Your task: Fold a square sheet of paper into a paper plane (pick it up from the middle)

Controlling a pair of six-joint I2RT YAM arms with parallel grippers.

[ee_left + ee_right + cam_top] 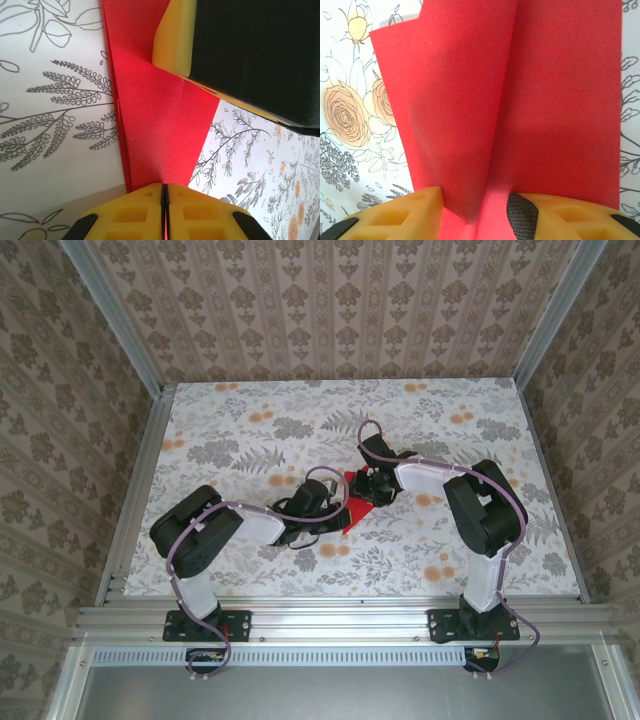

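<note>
While my left gripper [164, 192] pinches one edge of the thin bright red square sheet of paper [350, 504] near the middle of the flower-patterned table [250, 430], my right gripper [475, 210] straddles its raised fold with jaws apart. I fear an uneven pull would tear it or skew the crease.

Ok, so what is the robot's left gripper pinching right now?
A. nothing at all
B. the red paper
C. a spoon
B: in the left wrist view, the left gripper is closed tight on the edge of the red paper.
</note>
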